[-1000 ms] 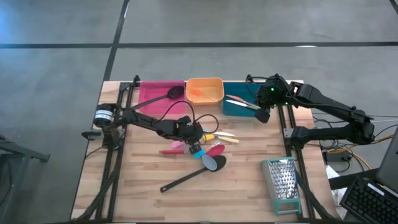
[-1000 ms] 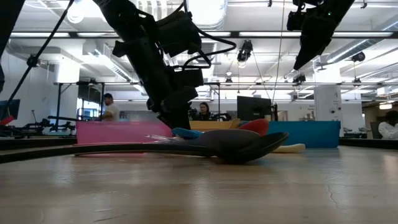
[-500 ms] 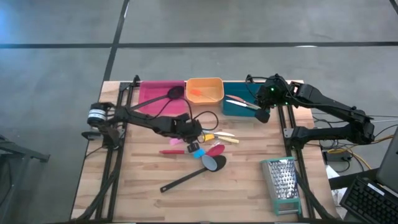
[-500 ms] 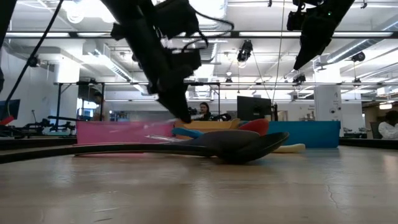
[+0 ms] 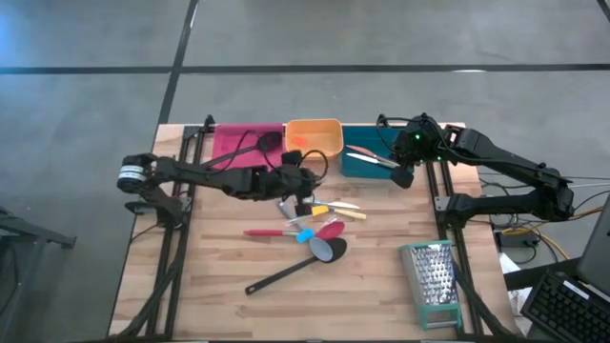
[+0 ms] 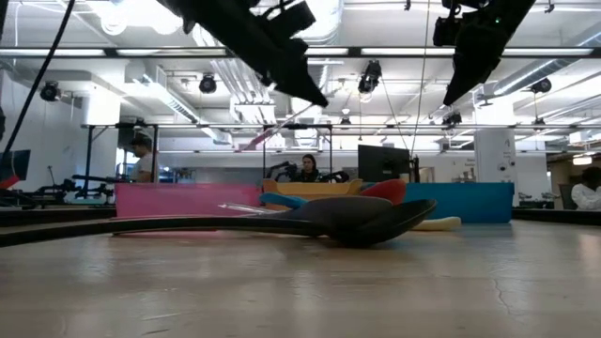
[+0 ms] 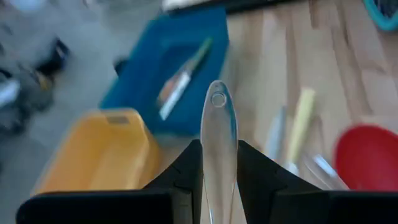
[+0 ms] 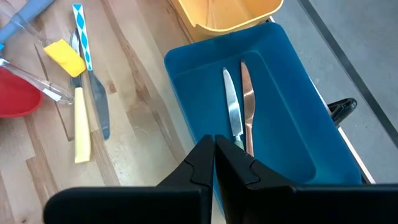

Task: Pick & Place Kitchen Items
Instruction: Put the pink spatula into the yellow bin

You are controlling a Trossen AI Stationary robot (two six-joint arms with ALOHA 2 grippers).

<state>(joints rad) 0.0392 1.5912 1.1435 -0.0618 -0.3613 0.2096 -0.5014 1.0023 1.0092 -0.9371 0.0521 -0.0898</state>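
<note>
Nearest the low camera: black long-handled spoon (image 5: pixel 295 266) flat on the wooden table (image 5: pixel 219 286), bowl resting against the utensil cluster, handle running toward the front edge. Metal grater with green trim (image 5: pixel 432 279) at the front right, apart from the rest.

Mid-table: loose cluster of kitchen items, comprising red spatula (image 5: pixel 327 230), slim red-handled piece (image 5: pixel 262 232), small blue piece (image 5: pixel 303 235), yellow-handled knife (image 8: pixel 81 126), knife with blue-and-white patterned handle (image 8: pixel 81 36) and small yellow block (image 8: pixel 64 57). All lying flat, several touching or overlapping.

Left gripper (image 5: pixel 294 181) raised above the table behind the cluster, near the orange bin (image 5: pixel 314 138), clamped on a clear plastic handle (image 7: pixel 218 146) with a round hole at its tip; the utensil's working end not discernible.

Farther back: pink bin (image 5: pixel 233 148) holding a black spoon (image 5: pixel 255 146); teal bin (image 8: pixel 261 112) holding two table knives, one silver (image 8: pixel 232 109), one copper-toned (image 8: pixel 247 102).

Right gripper (image 5: pixel 401 175) hovering over the teal bin, fingers pressed together, empty.

No legible brands, labels or writing.
</note>
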